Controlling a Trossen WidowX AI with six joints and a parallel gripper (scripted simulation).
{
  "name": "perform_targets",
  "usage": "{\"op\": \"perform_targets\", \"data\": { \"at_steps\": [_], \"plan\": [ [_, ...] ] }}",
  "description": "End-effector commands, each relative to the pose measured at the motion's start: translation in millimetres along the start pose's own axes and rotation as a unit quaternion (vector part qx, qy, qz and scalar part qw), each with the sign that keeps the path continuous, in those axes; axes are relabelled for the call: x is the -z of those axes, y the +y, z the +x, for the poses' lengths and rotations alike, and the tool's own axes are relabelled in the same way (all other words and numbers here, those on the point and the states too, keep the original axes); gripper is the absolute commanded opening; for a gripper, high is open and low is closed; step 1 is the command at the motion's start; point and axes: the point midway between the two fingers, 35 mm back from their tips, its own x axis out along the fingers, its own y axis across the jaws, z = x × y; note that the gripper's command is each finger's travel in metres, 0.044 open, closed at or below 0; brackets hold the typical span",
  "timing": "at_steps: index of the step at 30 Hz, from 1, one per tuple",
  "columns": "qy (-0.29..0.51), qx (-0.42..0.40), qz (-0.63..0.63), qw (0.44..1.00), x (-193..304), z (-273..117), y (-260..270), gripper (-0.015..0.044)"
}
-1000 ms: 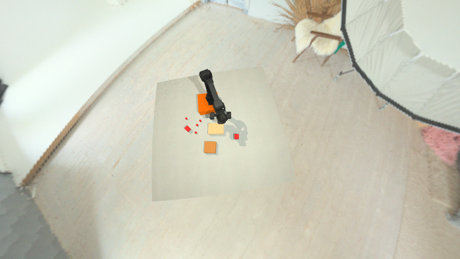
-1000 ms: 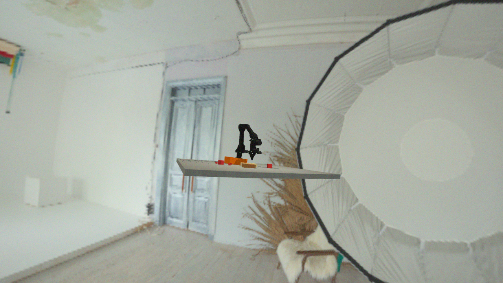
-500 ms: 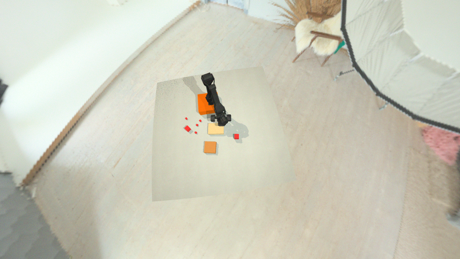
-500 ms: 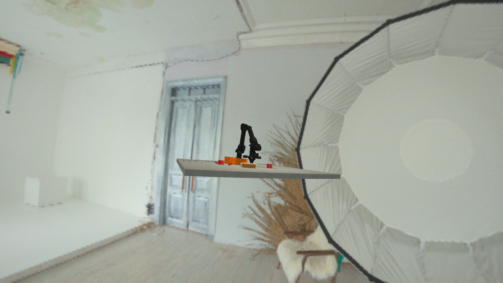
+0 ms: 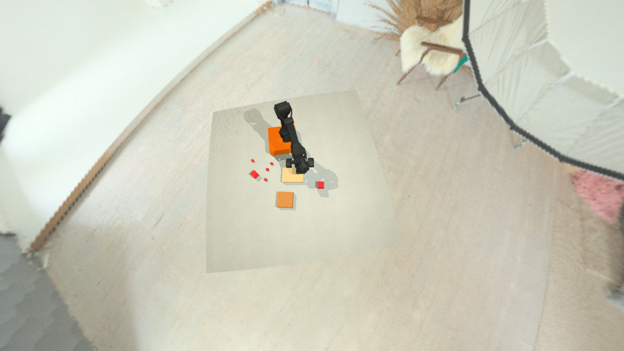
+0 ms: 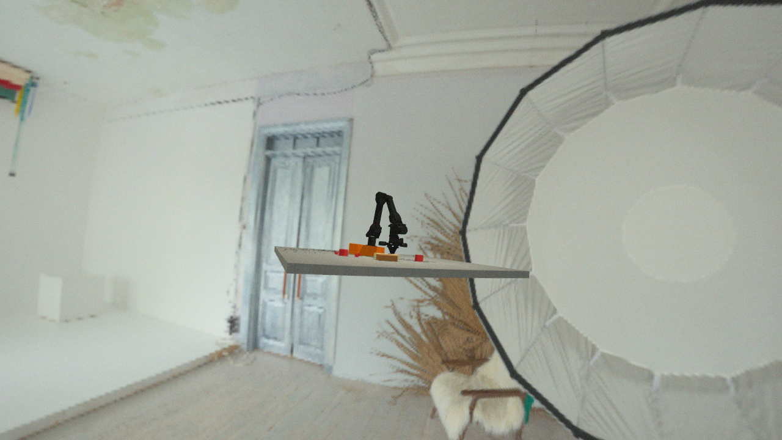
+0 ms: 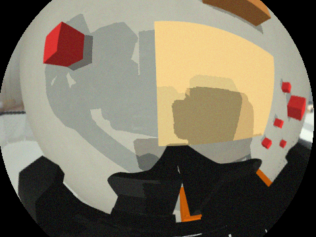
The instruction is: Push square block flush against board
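Observation:
A pale tan flat board (image 5: 291,176) (image 6: 396,255) (image 7: 210,62) lies in the middle of the grey table (image 5: 244,244) (image 6: 382,267). A smaller, darker orange square block (image 5: 284,199) lies in front of it, apart from it with a gap of bare table between. My gripper (image 5: 299,167) (image 6: 394,250) (image 7: 174,141) is shut and empty. It is low at the board's back edge, on the side away from the block, and its shadow falls on the board.
A tall bright orange box (image 5: 279,140) (image 6: 365,249) stands behind the gripper, beside the arm. A red cube (image 5: 320,184) (image 6: 418,256) (image 7: 63,44) lies to one side of the board. Several small red cubes (image 5: 254,174) (image 7: 296,106) lie on the other side.

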Motion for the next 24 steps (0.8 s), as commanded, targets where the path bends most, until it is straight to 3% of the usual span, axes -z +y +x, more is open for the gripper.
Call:
{"op": "perform_targets", "data": {
  "at_steps": [1,24],
  "plan": [
    [-0.004,0.001,0.0,1.0,-10,0,0,0.0],
    [-0.003,0.001,0.0,1.0,17,1,2,0.0]
  ]
}}
